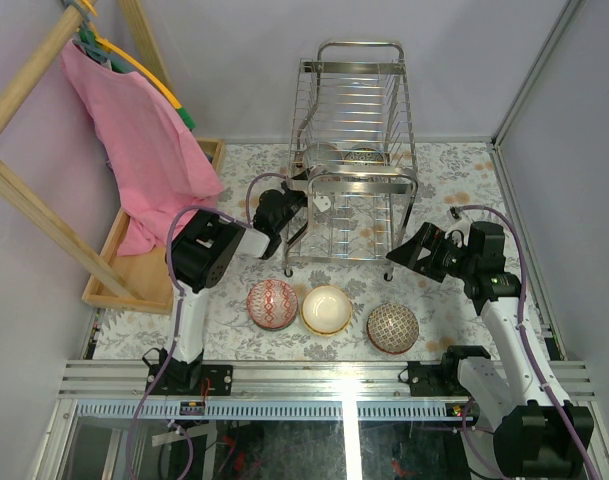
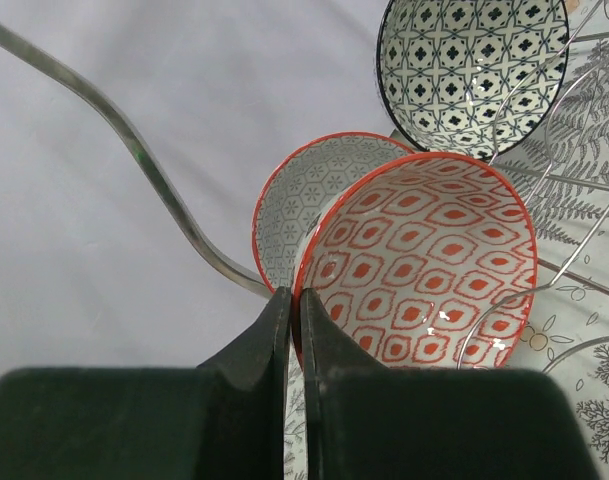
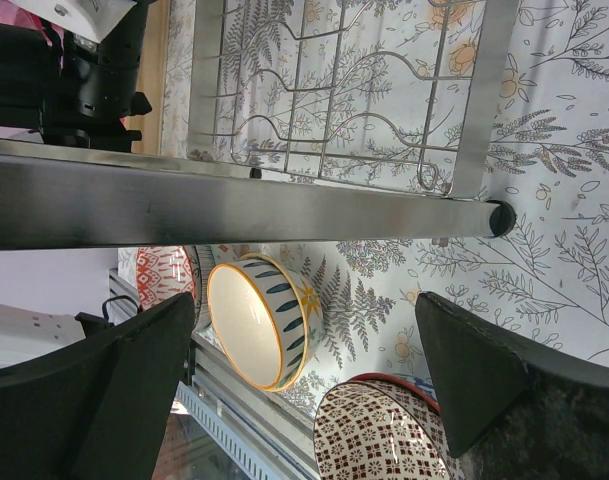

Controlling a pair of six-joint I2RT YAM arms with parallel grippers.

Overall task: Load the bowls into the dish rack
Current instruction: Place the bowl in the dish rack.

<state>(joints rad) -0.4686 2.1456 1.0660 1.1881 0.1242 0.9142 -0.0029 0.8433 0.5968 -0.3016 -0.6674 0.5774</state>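
Placing step in hand. Your left tool [image 2: 290, 305] is sitting with its fingers together, pinching the near rim of the red-patterned bowl [image 2: 424, 260]. That bowl is standing on edge at the centre of the left wrist view, directly above the fingertips. Just behind it, toward the upper left, a grey-patterned bowl [image 2: 299, 200] with a red rim is also standing on edge; whether the two are touching is not clear. A black-and-white bowl [image 2: 474, 70] is showing at upper right. Wires of the dish rack [image 1: 364, 178] are crossing the right side of that view, so you are probably inside the rack with the bowl nearly seated, though whether it is bearing on a wire cannot be told. From above, the left tool is reaching into the rack's left side, mid-frame. Next move, as a judgement: settling the bowl into its slot, parting the fingers, and drawing back without dragging the rim or nudging its neighbour. Your right tool [image 1: 409, 250] is hanging with jaws wide apart and empty, just beside the rack's right front leg. Three bowls are lying on the tabletop [image 1: 464, 190] at lower centre: a red-and-white bowl [image 1: 272, 303], a cream bowl [image 1: 326, 309] and a red-checked bowl [image 1: 392, 328].
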